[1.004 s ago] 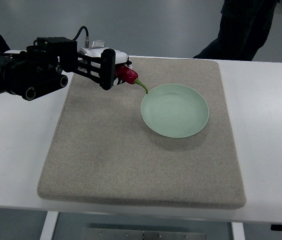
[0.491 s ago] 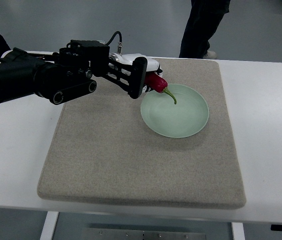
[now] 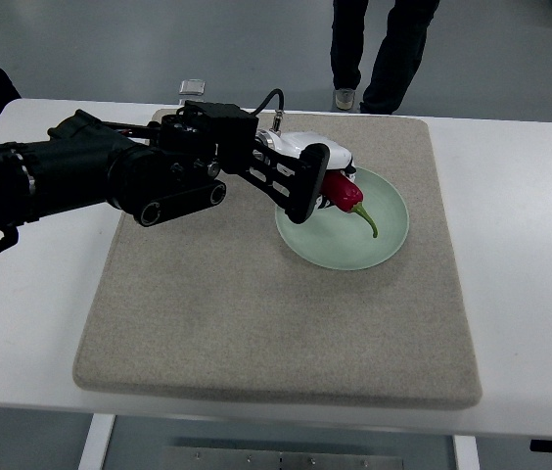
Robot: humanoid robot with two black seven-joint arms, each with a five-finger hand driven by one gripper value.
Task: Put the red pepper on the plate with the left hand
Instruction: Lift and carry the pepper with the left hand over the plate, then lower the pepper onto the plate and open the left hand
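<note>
My left hand (image 3: 327, 184) reaches in from the left and hovers over the left part of the pale green plate (image 3: 384, 245). Its fingers are shut on the red pepper (image 3: 345, 193), whose green stem (image 3: 367, 221) hangs down toward the plate's middle. The plate rests on the grey felt mat (image 3: 256, 313), right of centre near the far edge. Whether the pepper touches the plate cannot be told. My right hand is out of view.
The mat lies on a white table (image 3: 521, 245). A person's legs (image 3: 384, 49) stand beyond the far table edge. A small grey object (image 3: 192, 88) sits at the table's far edge behind my arm.
My left hand has carried the pepper rightward, from the mat left of the plate to above the plate. The person behind the table has shifted left.
</note>
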